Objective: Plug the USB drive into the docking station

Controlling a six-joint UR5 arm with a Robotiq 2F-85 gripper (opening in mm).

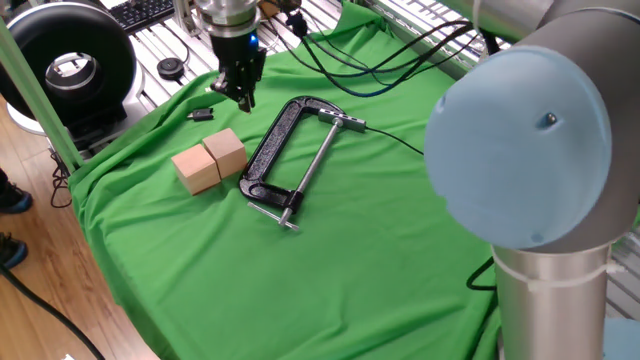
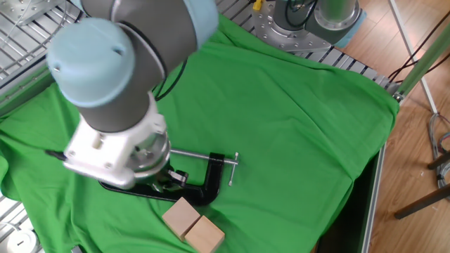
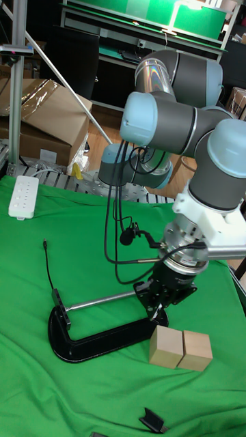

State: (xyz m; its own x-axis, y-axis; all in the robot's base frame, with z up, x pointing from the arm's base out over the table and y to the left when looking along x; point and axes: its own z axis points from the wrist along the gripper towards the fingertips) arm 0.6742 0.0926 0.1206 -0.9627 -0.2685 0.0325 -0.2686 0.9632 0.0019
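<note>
Tool above a green-draped desk, near the clamp

A green cloth (image 1: 330, 270) covers the desk (image 1: 170, 85), whose slatted metal top shows at the edges, with wood floor (image 1: 40, 300) beyond. The tool (image 1: 243, 97) hangs well above the cloth, off the head of the black clamp (image 1: 270, 160). Its fingers look close together, shut with nothing between them; the USB drive lies on the cloth. The dock (image 1: 342, 122), a dark piece with a thin black cable (image 3: 46, 263), sits at the clamp's head, seemingly between its jaws. Two wooden blocks (image 1: 208, 160) stand touching beside the clamp, with the small black drive (image 1: 203, 115) nearby. A white power strip (image 3: 24, 196) lies at the cloth's far edge, and cardboard boxes (image 3: 41, 113) stand behind it.
</note>
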